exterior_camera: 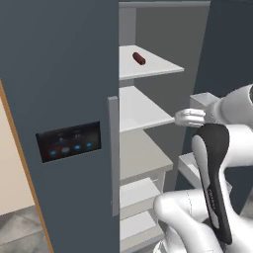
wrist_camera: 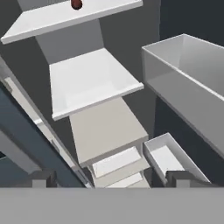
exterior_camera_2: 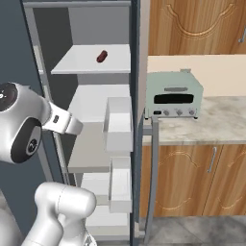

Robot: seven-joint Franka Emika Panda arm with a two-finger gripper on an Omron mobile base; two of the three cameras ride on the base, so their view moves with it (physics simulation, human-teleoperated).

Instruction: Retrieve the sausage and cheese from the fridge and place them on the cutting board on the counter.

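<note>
The fridge [exterior_camera: 64, 74] stands with its right door swung open and its pale shelves showing. The sausage [exterior_camera: 139, 58], a stubby dark red cylinder, lies alone on the upper shelf [exterior_camera_2: 101, 56], and peeks in at the top edge of the hand view [wrist_camera: 76, 4]. My gripper [wrist_camera: 113, 179] is open and holds nothing; its dark fingertips [wrist_camera: 41, 178] stand wide apart. It hovers in front of the middle shelves, below and well short of the sausage. The cheese and the cutting board are out of view. The counter [exterior_camera_2: 218, 120] runs to the right of the fridge.
A pale green toaster oven [exterior_camera_2: 174, 96] sits on the counter beside the fridge. White door bins [exterior_camera_2: 118, 125] hang on the open door, close to the right of my hand [exterior_camera: 190, 117]. The left fridge door carries a blue-lit panel [exterior_camera: 69, 142] and a grey handle [exterior_camera: 114, 153].
</note>
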